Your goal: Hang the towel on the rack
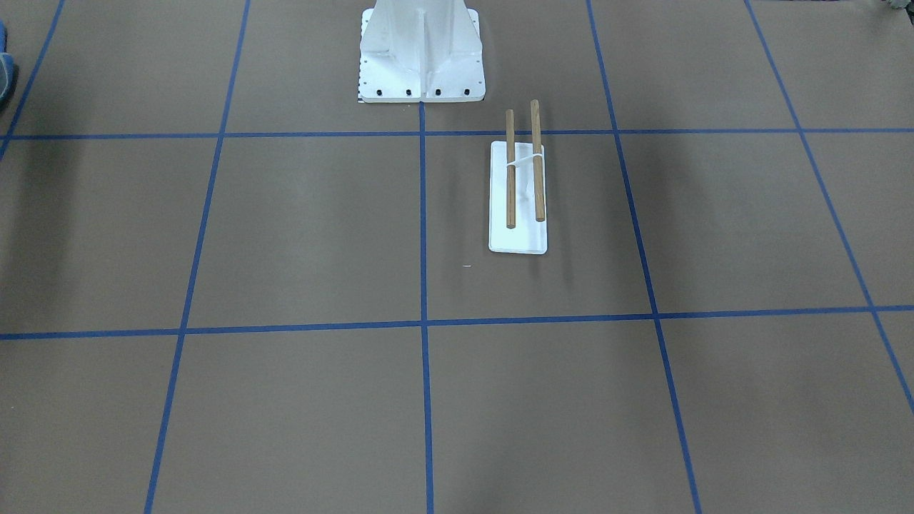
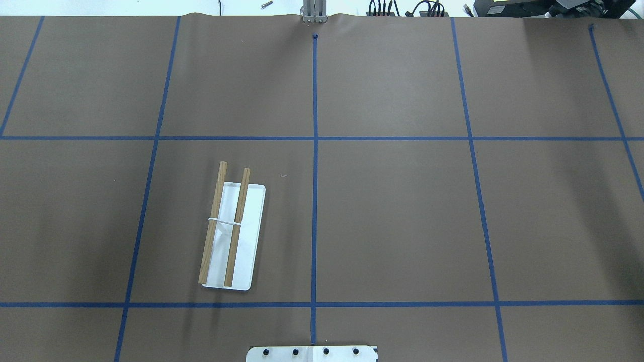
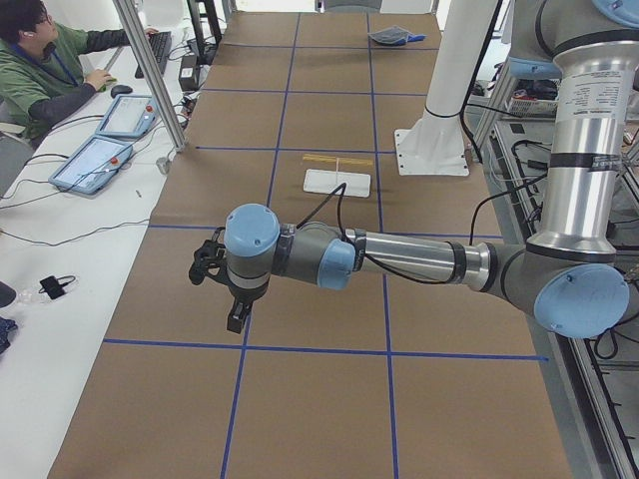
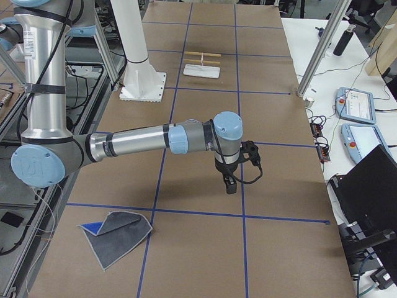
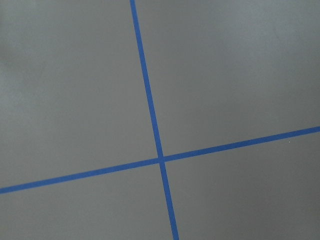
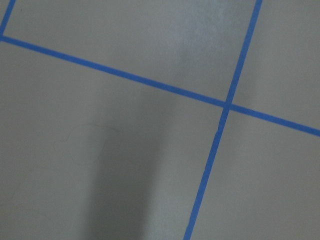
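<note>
The rack point(image 2: 231, 236) is two wooden bars over a white base plate; it stands left of the table's middle and also shows in the front view point(image 1: 518, 193). The towel point(image 4: 115, 234) lies crumpled flat at the table's right end; it looks grey with a blue corner and a pale edge. A bit of it shows at the front view's left edge point(image 1: 4, 71). My left gripper point(image 3: 238, 317) hangs above the table's left end, far from the rack. My right gripper point(image 4: 230, 183) hangs above the table, apart from the towel. I cannot tell if either is open or shut.
The brown paper table carries a blue tape grid point(image 2: 315, 138). The robot's white base point(image 1: 421, 53) stands at the table's robot side. An operator point(image 3: 45, 60) sits at a side desk with tablets point(image 3: 95, 160). Aluminium posts point(image 4: 316, 49) stand along the far edge.
</note>
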You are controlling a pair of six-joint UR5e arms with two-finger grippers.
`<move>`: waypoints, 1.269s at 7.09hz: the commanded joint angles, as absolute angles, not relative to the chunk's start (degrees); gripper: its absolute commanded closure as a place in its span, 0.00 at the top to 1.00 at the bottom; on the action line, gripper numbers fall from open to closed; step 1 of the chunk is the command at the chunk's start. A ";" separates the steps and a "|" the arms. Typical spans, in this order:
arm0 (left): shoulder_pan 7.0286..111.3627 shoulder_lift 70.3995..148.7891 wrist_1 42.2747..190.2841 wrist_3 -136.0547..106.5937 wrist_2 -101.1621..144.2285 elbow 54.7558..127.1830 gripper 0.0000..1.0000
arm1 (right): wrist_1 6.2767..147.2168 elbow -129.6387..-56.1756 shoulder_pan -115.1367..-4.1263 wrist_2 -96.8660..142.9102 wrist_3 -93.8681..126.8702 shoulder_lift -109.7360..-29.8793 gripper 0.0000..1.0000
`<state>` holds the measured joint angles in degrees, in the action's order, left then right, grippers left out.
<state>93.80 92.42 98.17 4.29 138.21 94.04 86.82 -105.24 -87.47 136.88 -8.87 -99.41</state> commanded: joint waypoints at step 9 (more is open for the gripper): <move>93.43 92.29 99.05 4.31 138.34 93.96 0.98 | 74.01 -93.80 -79.20 137.02 -12.30 -119.27 1.00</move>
